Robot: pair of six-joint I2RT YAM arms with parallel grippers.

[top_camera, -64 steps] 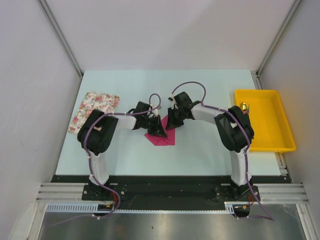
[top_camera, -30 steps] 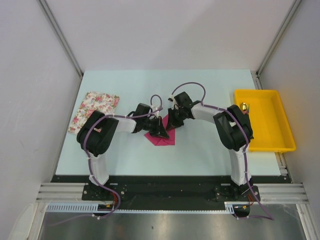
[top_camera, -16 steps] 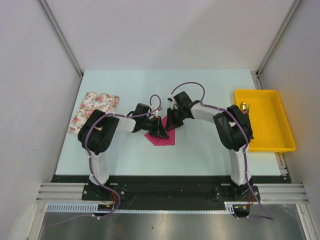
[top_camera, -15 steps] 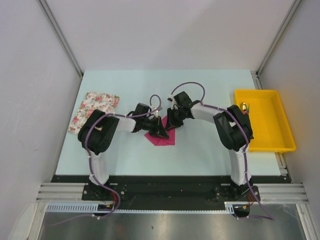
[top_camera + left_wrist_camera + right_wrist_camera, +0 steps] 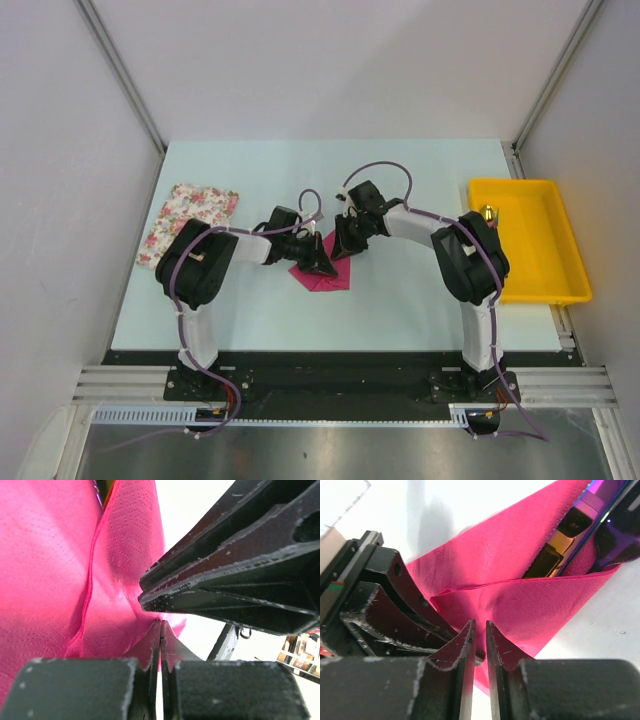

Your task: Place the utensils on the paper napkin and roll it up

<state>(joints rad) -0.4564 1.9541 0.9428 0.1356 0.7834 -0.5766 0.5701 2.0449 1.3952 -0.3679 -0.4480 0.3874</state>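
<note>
The magenta paper napkin [image 5: 328, 272] lies folded into a triangle at mid-table. It also shows in the left wrist view [image 5: 50, 570] and the right wrist view [image 5: 520, 600]. The yellow-orange utensil [image 5: 559, 541] and the purple utensil [image 5: 616, 535] lie tucked inside the fold, only their ends showing. My left gripper [image 5: 318, 263] [image 5: 160, 622] is shut on the napkin's folded edge. My right gripper [image 5: 343, 246] [image 5: 480, 624] meets it from the other side, jaws a sliver apart, tips down on the napkin. Its fingers [image 5: 235, 575] cross the left wrist view.
A white floral cloth [image 5: 188, 222] lies at the far left. A yellow tray [image 5: 535, 265] with a small gold object [image 5: 488, 212] stands at the right edge. Walls close in the table on three sides.
Almost nothing. Both grippers stay together at the napkin's middle. The right arm has shifted very slightly.
</note>
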